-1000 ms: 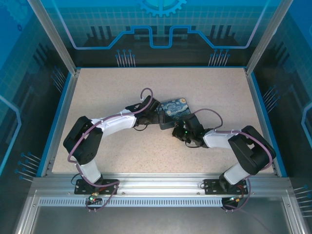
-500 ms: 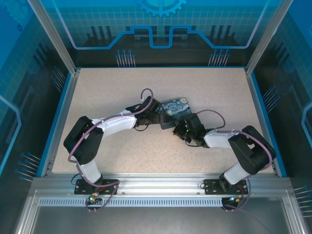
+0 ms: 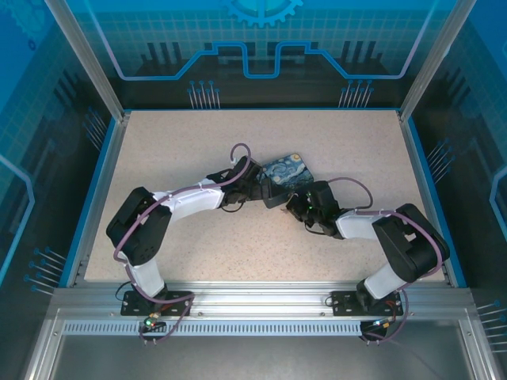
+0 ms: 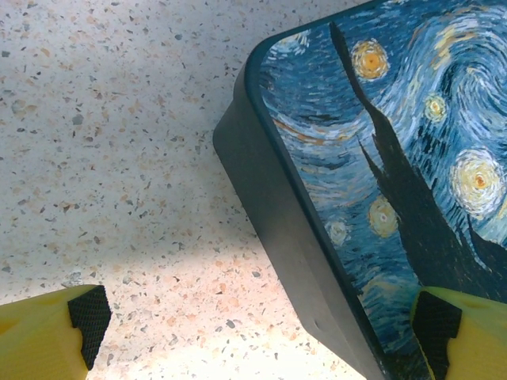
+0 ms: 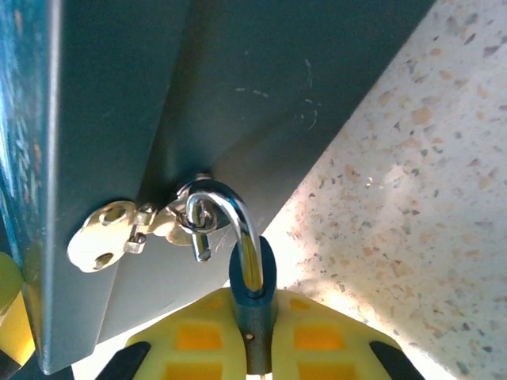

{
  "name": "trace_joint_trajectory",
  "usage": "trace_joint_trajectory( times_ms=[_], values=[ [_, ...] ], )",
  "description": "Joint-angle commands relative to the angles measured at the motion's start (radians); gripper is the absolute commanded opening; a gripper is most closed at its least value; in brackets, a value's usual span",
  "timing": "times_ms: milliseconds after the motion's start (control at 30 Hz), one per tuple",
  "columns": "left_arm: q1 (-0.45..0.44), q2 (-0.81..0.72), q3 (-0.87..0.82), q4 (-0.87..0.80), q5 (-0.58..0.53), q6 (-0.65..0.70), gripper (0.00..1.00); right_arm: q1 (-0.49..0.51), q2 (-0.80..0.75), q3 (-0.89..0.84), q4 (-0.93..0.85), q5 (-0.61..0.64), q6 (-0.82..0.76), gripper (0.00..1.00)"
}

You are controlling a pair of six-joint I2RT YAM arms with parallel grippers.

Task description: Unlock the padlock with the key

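Note:
The padlock point(image 5: 252, 305) has a blue body and a shiny curved shackle. My right gripper point(image 5: 253, 336) is shut on the body, yellow fingers point(image 5: 198, 336) pressing from both sides. The shackle's short end hangs free of the body and is hooked through the ring of a pale metal hasp point(image 5: 119, 233) on the dark side of the starry-night box point(image 3: 287, 172). The key is out of view. My left gripper point(image 4: 257, 336) stands open at the box's corner point(image 4: 261, 198), one pad over the table and the other over the painted lid. From above, left gripper point(image 3: 257, 184) and right gripper point(image 3: 299, 206) flank the box.
The speckled table point(image 3: 190, 142) is ringed by a blue rim and transparent blue walls. Both arms bend in towards the middle, and purple cables loop above each wrist. Open tabletop lies to the far, left and right sides.
The box has shifted and turned slightly towards the far right. My right gripper has moved right and a little farther away with the padlock; the left wrist has barely moved.

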Motion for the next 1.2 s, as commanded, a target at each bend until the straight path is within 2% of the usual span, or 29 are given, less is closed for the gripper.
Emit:
trace_joint_trajectory(
  times_ms=[0, 233, 767, 933, 1167],
  values=[
    [-0.003, 0.088, -0.049, -0.187, -0.003, 0.016, 0.99, -0.041, -0.035, -0.021, 0.024, -0.003, -0.008, 0.0],
    [0.005, 0.091, -0.048, -0.188, 0.006, 0.014, 0.99, -0.1, -0.067, -0.019, -0.069, -0.049, -0.099, 0.0],
    [0.008, 0.094, -0.043, -0.195, 0.009, 0.01, 0.99, -0.203, -0.025, -0.012, -0.203, -0.107, -0.237, 0.0],
    [0.009, 0.094, -0.042, -0.196, 0.011, 0.01, 0.99, -0.214, -0.006, -0.014, -0.142, -0.152, -0.243, 0.0],
    [0.011, 0.097, -0.042, -0.196, 0.016, 0.007, 0.99, -0.252, -0.051, -0.064, 0.078, -0.182, -0.191, 0.0]
  ],
)
